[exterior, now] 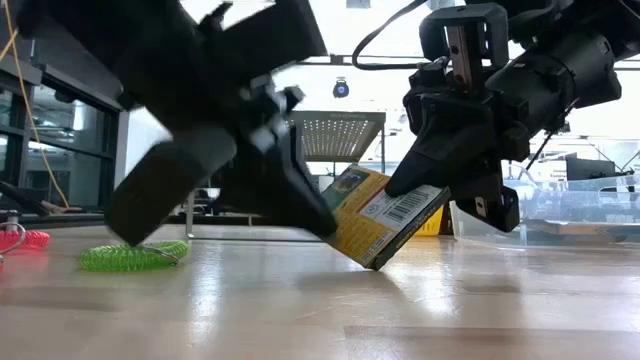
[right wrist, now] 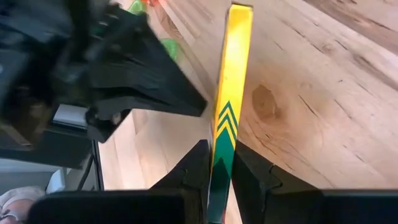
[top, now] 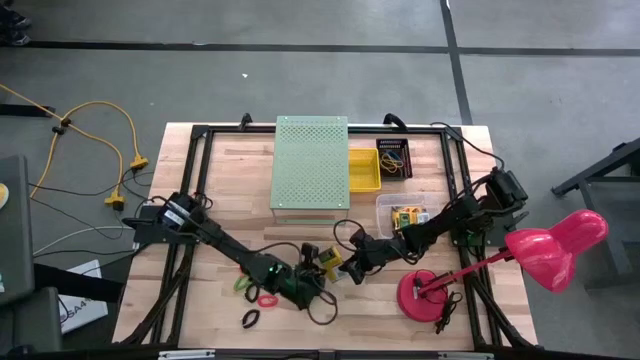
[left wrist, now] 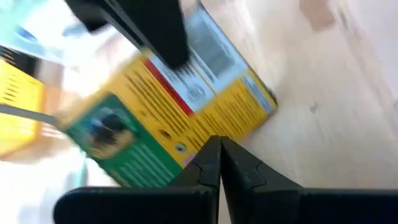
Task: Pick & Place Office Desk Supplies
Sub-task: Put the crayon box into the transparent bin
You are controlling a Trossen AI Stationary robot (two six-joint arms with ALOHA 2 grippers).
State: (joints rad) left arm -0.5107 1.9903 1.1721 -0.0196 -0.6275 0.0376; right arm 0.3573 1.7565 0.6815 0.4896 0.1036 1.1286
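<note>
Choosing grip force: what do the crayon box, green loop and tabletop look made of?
Crayon box: likely thin printed cardboard, slightly glossy, with barcode panel and sharp folded edges.
Green loop: translucent coiled plastic or elastic, shiny.
Tabletop: wood planks, grain and a knot visible, lacquered sheen.

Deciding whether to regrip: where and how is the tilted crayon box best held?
By its thin raised edge, from above. The crayon box stands tilted on one corner on the table, so its broad faces sit between the right tool fingers, which already straddle that edge. The shut left tool props the other side; keep this hold, probably.
</note>
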